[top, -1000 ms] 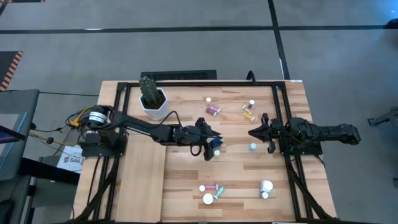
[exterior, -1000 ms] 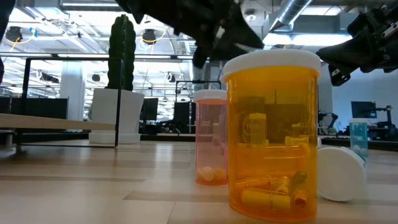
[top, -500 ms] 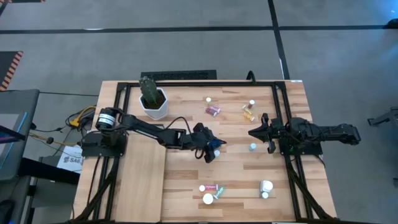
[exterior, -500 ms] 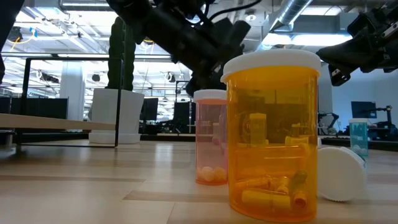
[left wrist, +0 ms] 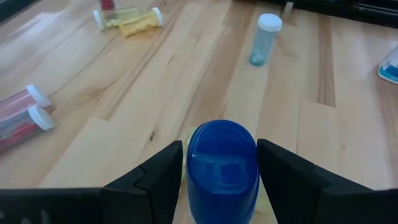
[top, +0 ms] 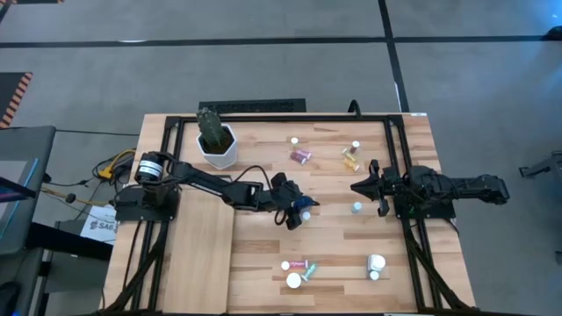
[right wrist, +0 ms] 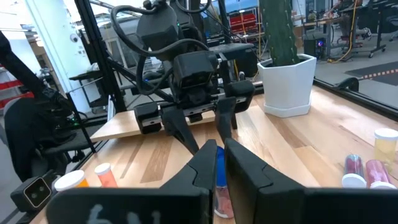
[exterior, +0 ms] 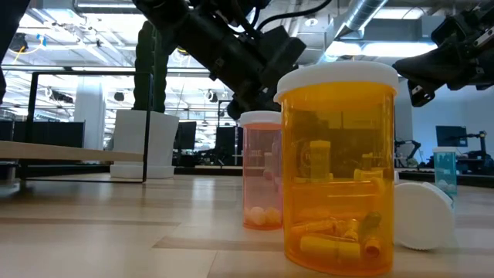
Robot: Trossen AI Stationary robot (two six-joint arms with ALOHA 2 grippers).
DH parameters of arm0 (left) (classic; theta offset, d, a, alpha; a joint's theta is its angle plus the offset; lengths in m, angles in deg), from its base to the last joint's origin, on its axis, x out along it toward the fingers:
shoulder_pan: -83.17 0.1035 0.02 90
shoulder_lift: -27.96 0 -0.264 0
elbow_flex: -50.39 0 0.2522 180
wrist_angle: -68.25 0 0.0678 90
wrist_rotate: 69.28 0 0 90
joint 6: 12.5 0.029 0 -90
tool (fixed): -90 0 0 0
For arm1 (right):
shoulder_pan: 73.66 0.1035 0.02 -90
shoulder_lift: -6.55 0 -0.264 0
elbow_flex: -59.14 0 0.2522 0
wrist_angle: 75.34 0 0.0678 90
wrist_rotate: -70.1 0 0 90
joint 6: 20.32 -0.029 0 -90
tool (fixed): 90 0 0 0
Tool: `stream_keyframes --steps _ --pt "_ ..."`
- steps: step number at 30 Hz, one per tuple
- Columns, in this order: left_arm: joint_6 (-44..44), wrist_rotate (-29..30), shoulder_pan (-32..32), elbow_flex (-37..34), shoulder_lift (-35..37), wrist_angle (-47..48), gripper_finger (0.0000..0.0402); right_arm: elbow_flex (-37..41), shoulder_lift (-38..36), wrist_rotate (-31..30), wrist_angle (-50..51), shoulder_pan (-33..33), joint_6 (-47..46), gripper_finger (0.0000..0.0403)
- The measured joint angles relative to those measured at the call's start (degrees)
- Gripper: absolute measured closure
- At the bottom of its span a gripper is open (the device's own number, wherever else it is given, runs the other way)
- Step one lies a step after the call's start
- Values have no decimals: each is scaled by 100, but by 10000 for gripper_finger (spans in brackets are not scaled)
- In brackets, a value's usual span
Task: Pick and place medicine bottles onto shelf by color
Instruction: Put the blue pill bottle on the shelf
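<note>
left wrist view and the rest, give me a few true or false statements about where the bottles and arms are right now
1. The left gripper has a blue bottle between its fingers. True.
2. The right gripper holds an amber bottle. False: it is shut and holds nothing.
3. The white plant pot lies tipped over. False: it stands upright.
4. A pale blue bottle stands upright on the table. True.
</note>
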Motion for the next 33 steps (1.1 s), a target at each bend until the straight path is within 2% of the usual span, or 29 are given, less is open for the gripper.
stream_keyframes --steps 12,33 --pt "342 82 0 3 9 78 209 0 0 0 0 1 0 347" --pt "-15 -16 -2 -7 2 -52 209 0 0 0 1 0 1 347"
